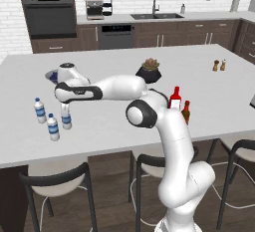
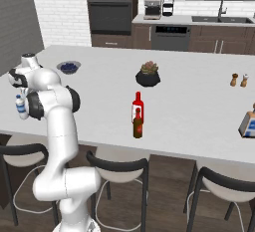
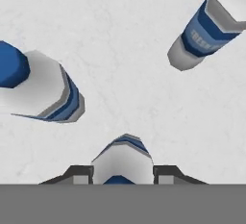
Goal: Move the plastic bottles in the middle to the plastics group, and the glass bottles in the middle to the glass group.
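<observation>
While the white arm bends at its dark elbow and reaches low across the pale grey island counter (image 1: 124,136) toward nine o'clock in the left base view, its two-finger gripper (image 1: 65,110) points straight down, jaws closed on the shoulders of a small clear plastic water bottle with a blue label band (image 1: 66,120) that stands on the counter. Two more water bottles of the same kind (image 1: 40,110) (image 1: 53,127) stand just beside it at nine and seven o'clock. The hand view looks down between the dark fingertips (image 3: 79,174) onto the held bottle (image 3: 123,159), blue cap at the bottom edge, with its neighbours at nine and one o'clock. A red glass bottle with a white label (image 2: 138,107) and a dark brown glass bottle (image 2: 137,125) stand together mid-counter, shown unobstructed in the right base view. That view also shows the small grey bowl holding dark blue pieces (image 2: 68,67). Two tiny brown bottles (image 1: 219,65) stand at the counter's two o'clock, and a black pot (image 1: 148,74) holds a spiky plant.
</observation>
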Tool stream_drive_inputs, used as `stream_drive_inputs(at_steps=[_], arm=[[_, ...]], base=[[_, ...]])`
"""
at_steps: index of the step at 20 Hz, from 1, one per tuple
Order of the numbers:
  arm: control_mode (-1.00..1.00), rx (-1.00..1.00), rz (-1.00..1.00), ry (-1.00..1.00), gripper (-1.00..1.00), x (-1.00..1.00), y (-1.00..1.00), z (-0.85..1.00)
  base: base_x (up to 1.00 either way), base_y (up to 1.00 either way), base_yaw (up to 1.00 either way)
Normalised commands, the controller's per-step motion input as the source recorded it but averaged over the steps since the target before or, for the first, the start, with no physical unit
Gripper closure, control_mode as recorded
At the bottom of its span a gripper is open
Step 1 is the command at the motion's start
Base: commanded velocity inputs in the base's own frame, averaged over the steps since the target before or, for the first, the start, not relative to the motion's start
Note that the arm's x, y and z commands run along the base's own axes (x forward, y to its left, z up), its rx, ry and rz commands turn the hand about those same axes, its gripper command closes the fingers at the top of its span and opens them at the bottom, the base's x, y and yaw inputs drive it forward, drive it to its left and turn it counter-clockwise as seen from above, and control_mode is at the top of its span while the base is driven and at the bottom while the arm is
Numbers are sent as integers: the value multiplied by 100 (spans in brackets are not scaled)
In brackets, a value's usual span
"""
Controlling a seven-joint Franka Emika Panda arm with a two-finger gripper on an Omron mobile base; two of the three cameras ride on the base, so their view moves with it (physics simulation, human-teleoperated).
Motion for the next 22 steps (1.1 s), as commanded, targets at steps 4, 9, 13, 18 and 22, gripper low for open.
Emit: stream_drive_inputs(at_steps=[4, 9, 13, 18, 22], arm=[[-100, 0, 7, 0, 100, 0, 24, -1], [-100, 0, 1, 2, 100, 0, 7, -36], [-100, 0, 0, 0, 100, 0, 1, -52], [-100, 0, 0, 0, -100, 0, 0, -1], [-100, 0, 0, 0, -100, 0, 0, 0]], base=[[0, 0, 0], [0, 0, 0], [0, 0, 0], [0, 0, 0], [0, 0, 0]])
